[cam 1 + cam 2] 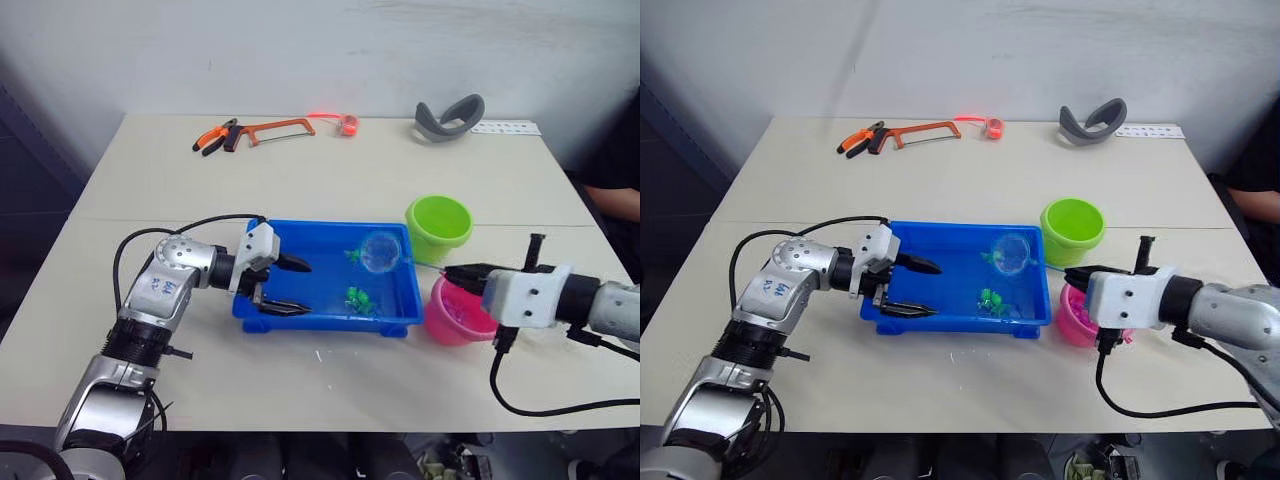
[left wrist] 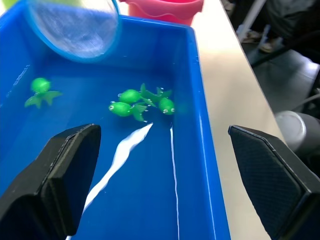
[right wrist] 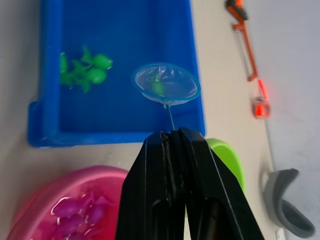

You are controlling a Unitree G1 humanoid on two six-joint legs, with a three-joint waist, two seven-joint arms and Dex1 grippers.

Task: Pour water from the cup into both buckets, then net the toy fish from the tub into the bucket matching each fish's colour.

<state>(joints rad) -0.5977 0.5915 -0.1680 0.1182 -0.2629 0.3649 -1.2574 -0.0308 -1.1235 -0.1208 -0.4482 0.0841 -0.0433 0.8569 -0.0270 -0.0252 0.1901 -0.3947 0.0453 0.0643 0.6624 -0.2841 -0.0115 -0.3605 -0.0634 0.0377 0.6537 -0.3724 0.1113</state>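
Your two head eyes look forward and down over the table (image 1: 330, 180) from the near edge – same scene, slightly offset. Left wrist cam sits low and close, looking along the tub (image 2: 200, 125) toward the pink bucket (image 2: 165, 10). Right wrist cam looks from above the pink bucket across the tub's other end. Both wrist views share the net (image 3: 166, 84) and green fish (image 2: 131, 102).

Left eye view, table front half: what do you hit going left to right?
Left claw → cluster of green fish in the blue tub → pink bucket → right claw.
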